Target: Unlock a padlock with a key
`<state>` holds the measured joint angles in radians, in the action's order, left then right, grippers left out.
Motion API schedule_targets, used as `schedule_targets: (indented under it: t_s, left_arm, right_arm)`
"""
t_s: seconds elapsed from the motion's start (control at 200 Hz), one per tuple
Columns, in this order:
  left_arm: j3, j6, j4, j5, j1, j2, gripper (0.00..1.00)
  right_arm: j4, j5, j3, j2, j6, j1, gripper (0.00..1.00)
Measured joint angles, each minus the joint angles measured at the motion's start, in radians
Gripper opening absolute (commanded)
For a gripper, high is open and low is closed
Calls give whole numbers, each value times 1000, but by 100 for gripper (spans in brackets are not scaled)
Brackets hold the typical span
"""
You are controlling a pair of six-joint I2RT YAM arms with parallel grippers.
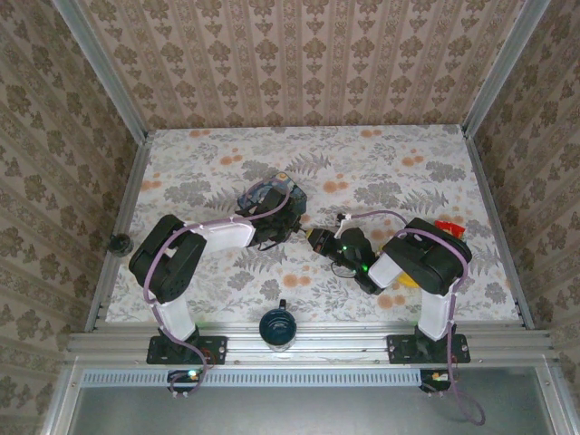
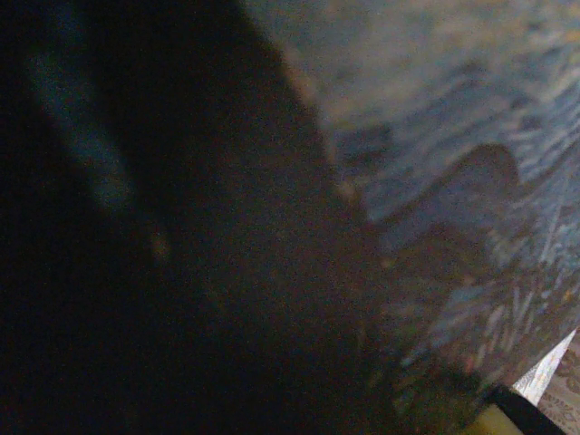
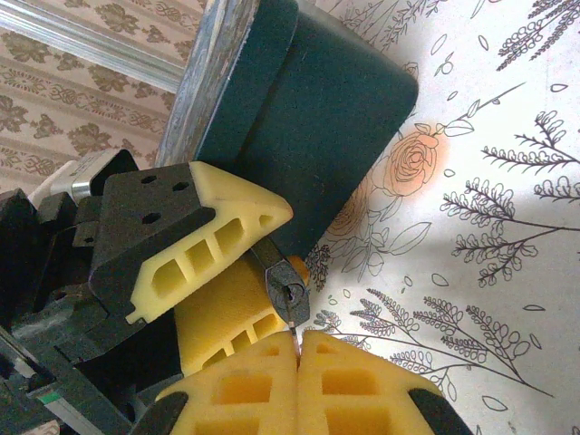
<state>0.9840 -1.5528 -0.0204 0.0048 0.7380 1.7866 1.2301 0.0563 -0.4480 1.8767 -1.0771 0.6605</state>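
The floral-patterned counter [image 1: 381,181] carries a blue box [image 3: 317,118] near its middle, and both arms reach in towards that spot, so the work sits where each can meet the other.

In the top view the left arm [image 1: 195,249] bends in from the left to the box's near side. The right arm [image 1: 412,258] stretches across from the right and ends just beside it. The box looks like a backstop: it stands directly behind the left jaws. The left wrist view has its painted surface so close that it blurs.

In the right wrist view the left jaws are clamped on the padlock [image 3: 283,288], one yellow pad above it and one below. The padlock's end sticks out past them, just above the counter and close in front of the box's lower corner. Held this way, the keyhole [image 3: 292,293] faces the right arm rather than the counter, which seems to be the purpose of the grip.

The right jaws are pressed together, tips pointing at the keyhole from just below it. That suits pinching something thin such as a key, but I cannot tell whether a key is between them.

By my reading the padlock is presented and steadied, and the key is not yet in the lock.
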Motion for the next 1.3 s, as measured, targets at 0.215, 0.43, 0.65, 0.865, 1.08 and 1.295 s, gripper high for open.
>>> schedule_targets:
  t_s: [0.215,0.43,0.65,0.865,1.08,1.295]
  left_arm:
    - [-1,0,-4,-1,-2,0,7]
    - [-2,0,-8,-1,-7,0,6]
    - [-2,0,-9,-5,-16,0,5]
    - [-3,0,-12,-3,-21,0,5]
    - [-6,-5,-25,3,-27,0,5]
    - [-16,-11,-37,6,-33,-6,5]
  right_arm:
    - [0,1,-15,18,-1,0,0]
    - [0,3,-28,26,-5,0,0]
    - [3,39,-55,64,-35,-13,0]
    - [2,114,-68,71,-38,-41,0]
    - [-10,223,-93,77,-38,-85,0]
    - [-30,294,-114,83,-30,-108,0]
